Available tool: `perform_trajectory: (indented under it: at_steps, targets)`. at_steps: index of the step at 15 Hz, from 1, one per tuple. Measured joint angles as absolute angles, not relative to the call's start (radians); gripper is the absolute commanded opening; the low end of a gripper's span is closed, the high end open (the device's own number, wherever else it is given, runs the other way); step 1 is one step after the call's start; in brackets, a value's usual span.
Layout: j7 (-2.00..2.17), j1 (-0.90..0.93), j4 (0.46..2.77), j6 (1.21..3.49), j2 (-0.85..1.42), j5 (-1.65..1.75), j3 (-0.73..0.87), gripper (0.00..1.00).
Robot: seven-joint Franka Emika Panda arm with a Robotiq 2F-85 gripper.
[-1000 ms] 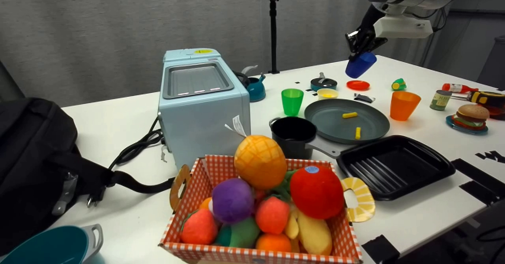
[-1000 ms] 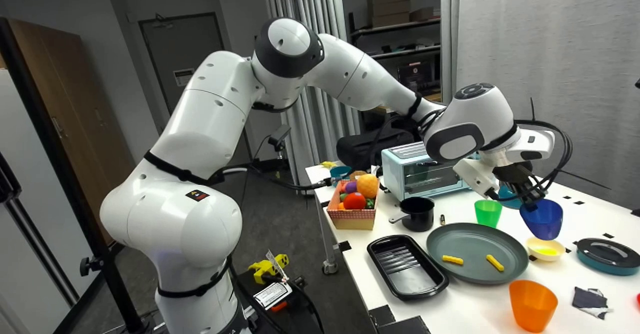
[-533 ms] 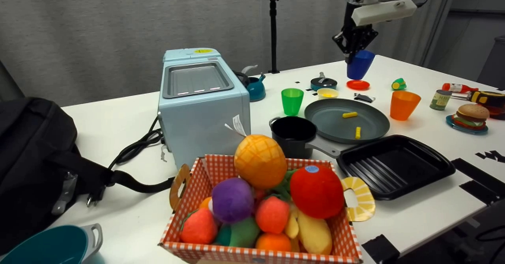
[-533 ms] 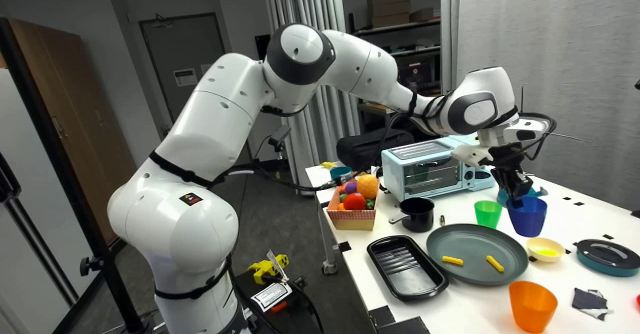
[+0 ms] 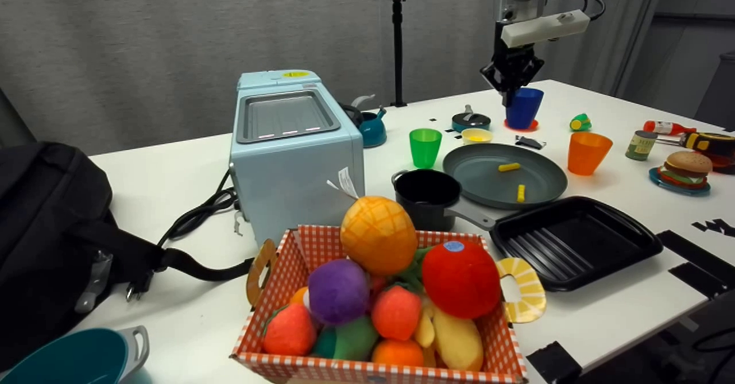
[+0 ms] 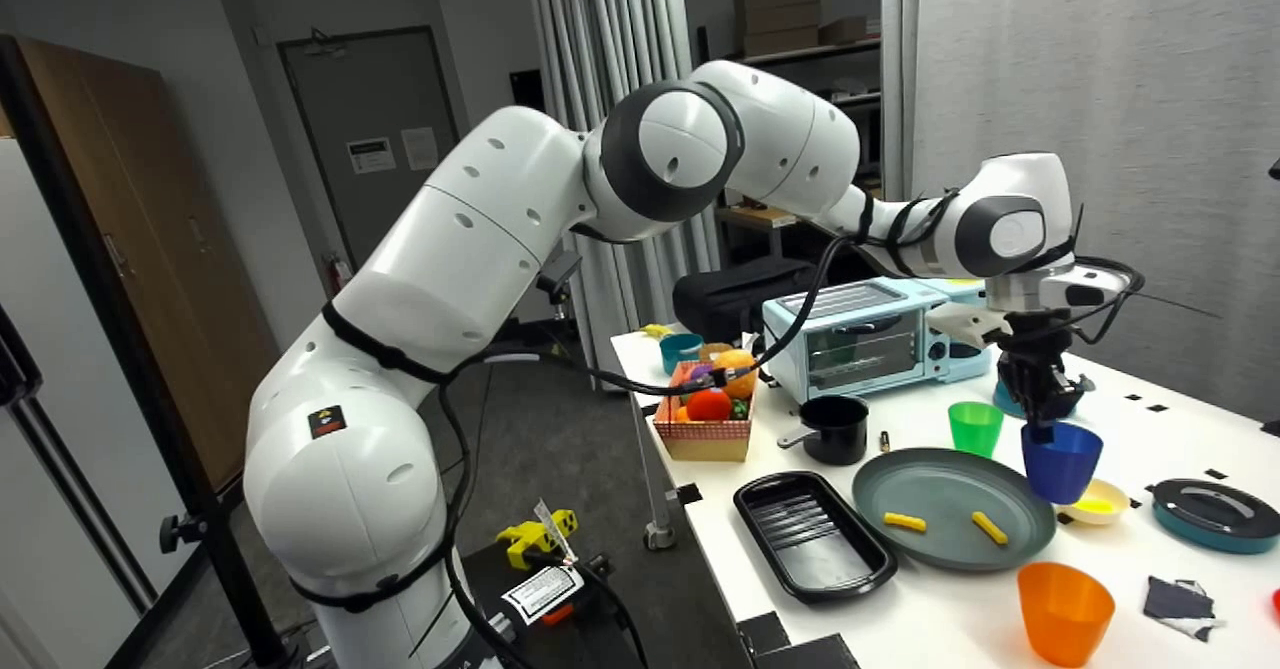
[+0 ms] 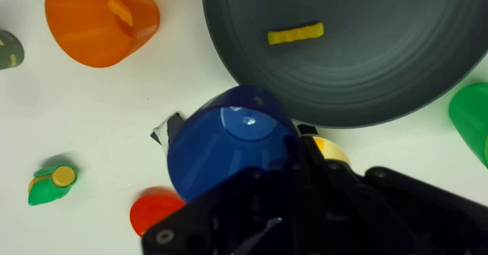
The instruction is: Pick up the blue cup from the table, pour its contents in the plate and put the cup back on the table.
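We're holding the blue cup (image 6: 1068, 467); set-down looks next

Our gripper (image 6: 1040, 434), on the only arm (image 6: 670, 144), pinches it by one side of the rim, so the cup hangs below and to one side of the fingertips. Long axis close to upright, mouth up, slight lean. We read it as off the table (image 6: 1185, 439); clearance we can't tell. In the wrist view the cup overlaps the edge of the plate (image 7: 343, 87), and the cream bowl (image 6: 1098, 520) shows past the fingers. We'd say the move turns on getting the base down level, clear of both.

Containers: plate has two yellow pieces (image 6: 990, 527), apart. None shows in what we see of the cup's inside, so we judge the pour done. Orange cup (image 7: 93, 26) has a yellowish piece (image 7: 121, 12) in it. The cream bowl has something yellow (image 6: 1095, 506). Basket (image 5: 321, 365) is full of toy produce (image 5: 339, 292). Green cup (image 6: 976, 427): contents unclear.
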State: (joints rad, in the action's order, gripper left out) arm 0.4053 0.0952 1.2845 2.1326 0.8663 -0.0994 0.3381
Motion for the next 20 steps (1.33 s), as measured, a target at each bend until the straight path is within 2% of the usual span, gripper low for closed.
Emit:
perform_trajectory:
  at_steps: [6,16,17,18,20]
  targets:
    - [0.433,0.019,1.189,2.118,0.956,-0.054,0.285,0.01]
    - [0.456,-0.01,1.102,2.092,1.048,-0.044,0.272,0.01]
    - [0.458,-0.01,1.098,2.084,1.053,-0.042,0.272,0.29]
    - [0.46,-0.01,1.095,2.076,1.057,-0.042,0.272,0.31]
    - [0.463,-0.01,1.09,2.056,1.063,-0.042,0.271,0.44]
